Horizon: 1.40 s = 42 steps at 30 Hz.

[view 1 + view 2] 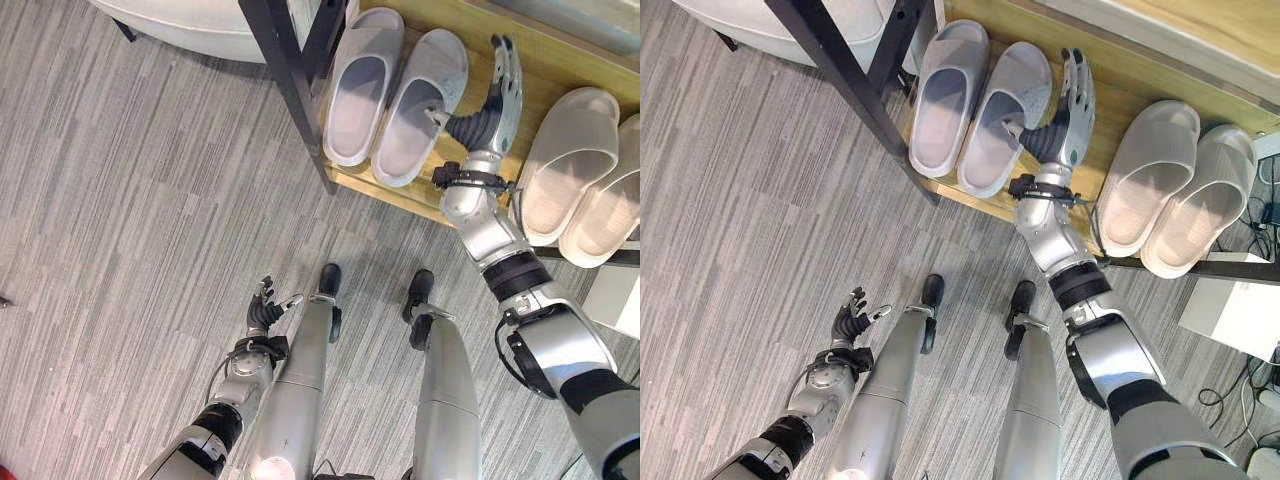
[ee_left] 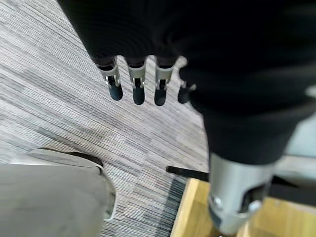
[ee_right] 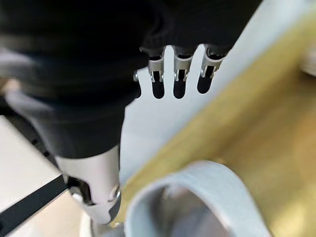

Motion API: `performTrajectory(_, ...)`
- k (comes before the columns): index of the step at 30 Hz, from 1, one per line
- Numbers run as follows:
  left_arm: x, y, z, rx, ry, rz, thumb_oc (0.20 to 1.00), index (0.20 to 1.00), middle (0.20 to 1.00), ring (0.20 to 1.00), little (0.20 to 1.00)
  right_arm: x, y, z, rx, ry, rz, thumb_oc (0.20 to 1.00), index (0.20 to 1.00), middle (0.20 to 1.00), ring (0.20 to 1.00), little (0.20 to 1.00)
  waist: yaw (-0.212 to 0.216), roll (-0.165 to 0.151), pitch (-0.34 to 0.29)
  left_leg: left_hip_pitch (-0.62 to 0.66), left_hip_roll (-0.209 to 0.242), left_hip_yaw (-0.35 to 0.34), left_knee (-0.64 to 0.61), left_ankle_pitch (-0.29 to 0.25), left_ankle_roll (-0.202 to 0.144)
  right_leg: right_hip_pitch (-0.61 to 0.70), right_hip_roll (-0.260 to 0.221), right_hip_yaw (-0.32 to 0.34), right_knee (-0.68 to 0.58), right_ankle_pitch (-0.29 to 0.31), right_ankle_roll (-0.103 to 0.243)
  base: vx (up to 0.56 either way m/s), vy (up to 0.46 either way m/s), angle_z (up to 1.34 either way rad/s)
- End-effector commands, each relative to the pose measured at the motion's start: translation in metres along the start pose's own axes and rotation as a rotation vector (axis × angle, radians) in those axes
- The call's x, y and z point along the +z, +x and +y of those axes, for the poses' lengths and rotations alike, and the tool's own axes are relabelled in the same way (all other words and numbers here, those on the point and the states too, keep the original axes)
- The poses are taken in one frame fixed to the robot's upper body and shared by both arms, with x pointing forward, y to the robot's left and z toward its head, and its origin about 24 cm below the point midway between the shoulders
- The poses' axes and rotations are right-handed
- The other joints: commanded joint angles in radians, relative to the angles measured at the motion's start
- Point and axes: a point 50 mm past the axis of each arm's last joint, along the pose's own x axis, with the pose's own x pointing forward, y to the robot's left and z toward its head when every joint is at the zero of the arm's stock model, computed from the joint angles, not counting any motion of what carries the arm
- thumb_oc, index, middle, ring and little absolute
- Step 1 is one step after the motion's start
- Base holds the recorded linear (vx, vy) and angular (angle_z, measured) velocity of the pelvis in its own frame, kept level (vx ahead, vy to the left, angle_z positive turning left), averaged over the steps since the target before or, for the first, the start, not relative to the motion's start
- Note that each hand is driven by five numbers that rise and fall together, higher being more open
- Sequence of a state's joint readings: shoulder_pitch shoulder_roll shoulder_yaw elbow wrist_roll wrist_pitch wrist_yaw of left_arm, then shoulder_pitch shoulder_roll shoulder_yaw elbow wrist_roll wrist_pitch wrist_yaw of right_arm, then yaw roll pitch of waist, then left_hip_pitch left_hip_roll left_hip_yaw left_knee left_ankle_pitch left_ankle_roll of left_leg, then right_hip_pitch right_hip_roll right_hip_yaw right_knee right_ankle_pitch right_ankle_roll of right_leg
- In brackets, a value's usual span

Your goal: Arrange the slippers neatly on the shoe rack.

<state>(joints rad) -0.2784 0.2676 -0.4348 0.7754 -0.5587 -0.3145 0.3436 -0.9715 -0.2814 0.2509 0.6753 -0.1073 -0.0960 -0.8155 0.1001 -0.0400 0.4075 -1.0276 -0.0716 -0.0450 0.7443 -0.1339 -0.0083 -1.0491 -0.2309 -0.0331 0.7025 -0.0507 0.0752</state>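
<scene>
Nearest the camera, low over the striped carpet point(image 1: 120, 250), the left hand point(image 1: 268, 308) hangs idle, fingers loosely apart and empty. Further right, the grey slipper pair point(image 1: 395, 100) sits side by side on the wooden shoe rack point(image 1: 470, 215); the right hand point(image 1: 503, 85) moves just beside it, fingers straight, holding nothing. The beige slipper pair point(image 1: 580, 170) is also shelved, partly cut off. Arranging looks essentially done.
</scene>
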Motion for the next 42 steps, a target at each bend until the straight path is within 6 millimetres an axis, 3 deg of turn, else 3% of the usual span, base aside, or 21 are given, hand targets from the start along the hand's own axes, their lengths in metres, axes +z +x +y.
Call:
performTrajectory(1, -0.011, -0.006, -0.003, -0.007, 0.035, 0.019, 1.000, 1.000, 1.000, 1.000, 1.000, 0.001, -0.002, -0.001, -0.004, 0.193, 0.040, 1.000, 1.000, 1.000, 1.000, 1.000, 0.024, 0.020, 0.015, -0.007, 0.014, -0.057, -0.081, 0.001, -0.006, 0.048, 0.006, 0.007, -0.016, -0.118, 0.021, 0.01, 0.009, -0.04)
performTrajectory(4, -0.013, -0.008, -0.005, -0.007, 0.044, 0.025, 1.000, 1.000, 1.000, 1.000, 1.000, -0.006, -0.015, 0.005, -0.002, 0.304, 0.114, 1.000, 1.000, 1.000, 1.000, 1.000, 0.023, 0.028, 0.016, 0.004, 0.014, -0.057, -0.086, -0.001, -0.005, 0.053, 0.008, 0.007, -0.015, -0.122, 0.019, 0.00, 0.000, 0.00)
performTrajectory(10, -0.012, -0.008, -0.004, -0.016, 0.046, 0.017, 1.000, 1.000, 1.000, 1.000, 1.000, -0.007, -0.020, 0.017, 0.060, 0.406, 0.177, 1.000, 1.000, 1.000, 1.000, 1.000, 0.034, 0.041, 0.022, 0.004, 0.011, -0.056, -0.085, 0.000, -0.006, 0.058, 0.007, 0.005, -0.020, -0.120, 0.021, 0.00, 0.000, -0.01)
performTrajectory(14, -0.012, -0.008, -0.003, -0.032, 0.060, 0.012, 1.000, 1.000, 1.000, 1.000, 1.000, -0.003, -0.005, 0.018, 0.062, 0.437, 0.204, 1.000, 1.000, 1.000, 1.000, 1.000, 0.055, 0.058, 0.031, -0.002, 0.008, -0.060, -0.079, 0.001, -0.007, 0.054, 0.003, 0.004, -0.010, -0.126, 0.021, 0.00, 0.000, 0.00)
performTrajectory(20, -0.013, -0.008, -0.002, -0.058, 0.074, 0.014, 1.000, 1.000, 1.000, 1.000, 1.000, 0.018, 0.019, 0.019, 0.089, 0.443, 0.163, 1.000, 1.000, 1.000, 1.000, 1.000, 0.084, 0.073, 0.037, -0.004, 0.004, -0.063, -0.075, 0.003, -0.010, 0.050, 0.000, 0.005, 0.003, -0.131, 0.020, 0.01, -0.012, 0.03)
performTrajectory(27, -0.017, -0.007, 0.000, -0.051, 0.086, 0.038, 1.000, 1.000, 1.000, 1.000, 1.000, 0.027, 0.010, 0.036, 0.148, 0.563, 0.206, 1.000, 1.000, 1.000, 1.000, 1.000, 0.092, 0.071, 0.029, 0.033, 0.006, -0.063, -0.083, -0.001, -0.012, 0.081, 0.005, 0.003, 0.003, -0.140, 0.014, 0.01, -0.007, 0.01)
performTrajectory(31, -0.016, -0.008, 0.002, -0.053, 0.088, 0.032, 1.000, 1.000, 1.000, 1.000, 1.000, 0.019, 0.002, 0.039, 0.186, 0.530, 0.224, 1.000, 1.000, 1.000, 1.000, 1.000, 0.089, 0.074, 0.029, 0.076, 0.012, -0.061, -0.110, 0.005, -0.016, 0.123, 0.007, -0.007, -0.018, -0.136, 0.014, 0.00, -0.039, 0.00)
performTrajectory(32, -0.021, -0.010, 0.006, -0.039, 0.090, 0.049, 1.000, 1.000, 1.000, 1.000, 1.000, 0.006, -0.006, 0.036, 0.194, 0.467, 0.226, 1.000, 1.000, 1.000, 1.000, 1.000, 0.079, 0.071, 0.025, 0.122, 0.018, -0.056, -0.150, 0.015, -0.021, 0.176, 0.010, -0.016, -0.062, -0.125, 0.016, 0.00, -0.032, -0.01)
performTrajectory(34, -0.023, -0.010, 0.008, -0.030, 0.095, 0.059, 1.000, 1.000, 1.000, 1.000, 1.000, 0.000, -0.009, 0.034, 0.196, 0.406, 0.221, 1.000, 1.000, 1.000, 1.000, 1.000, 0.074, 0.070, 0.025, 0.145, 0.020, -0.056, -0.173, 0.021, -0.024, 0.201, 0.012, -0.020, -0.083, -0.119, 0.018, 0.01, -0.038, 0.07)
performTrajectory(36, -0.032, -0.014, 0.012, -0.010, 0.098, 0.097, 1.000, 1.000, 1.000, 1.000, 1.000, -0.019, -0.026, 0.031, 0.219, 0.296, 0.223, 1.000, 1.000, 1.000, 1.000, 1.000, 0.057, 0.064, 0.015, 0.225, 0.028, -0.052, -0.248, 0.045, -0.032, 0.292, 0.019, -0.035, -0.167, -0.093, 0.025, 0.00, -0.033, 0.07)
performTrajectory(37, -0.037, -0.016, 0.013, -0.004, 0.102, 0.118, 1.000, 1.000, 1.000, 1.000, 1.000, -0.026, -0.034, 0.029, 0.232, 0.272, 0.234, 1.000, 1.000, 1.000, 1.000, 1.000, 0.049, 0.063, 0.009, 0.244, 0.028, -0.049, -0.286, 0.088, -0.034, 0.314, 0.021, -0.045, -0.210, -0.050, 0.023, -0.05, 0.003, 0.00)
performTrajectory(38, -0.037, -0.016, 0.013, -0.005, 0.102, 0.119, 1.000, 1.000, 1.000, 1.000, 1.000, -0.026, -0.034, 0.029, 0.232, 0.271, 0.234, 1.000, 1.000, 1.000, 1.000, 1.000, 0.049, 0.064, 0.011, 0.247, 0.028, -0.050, -0.288, 0.089, -0.034, 0.318, 0.021, -0.046, -0.213, -0.049, 0.023, 0.00, -0.007, -0.08)
performTrajectory(40, -0.054, -0.025, 0.022, 0.029, 0.101, 0.195, 1.000, 1.000, 1.000, 1.000, 1.000, -0.056, -0.063, 0.023, 0.292, 0.177, 0.296, 1.000, 1.000, 1.000, 1.000, 1.000, 0.026, 0.054, -0.016, 0.383, 0.037, -0.046, -0.412, 0.125, -0.045, 0.453, 0.032, -0.069, -0.328, -0.014, 0.033, 0.09, -0.038, -0.13)
performTrajectory(42, -0.057, -0.026, 0.024, 0.037, 0.097, 0.209, 1.000, 1.000, 1.000, 1.000, 1.000, -0.065, -0.071, 0.021, 0.302, 0.165, 0.324, 1.000, 1.000, 1.000, 1.000, 1.000, 0.022, 0.053, -0.022, 0.421, 0.042, -0.044, -0.447, 0.136, -0.047, 0.492, 0.034, -0.075, -0.360, -0.006, 0.037, 0.08, -0.024, -0.08)
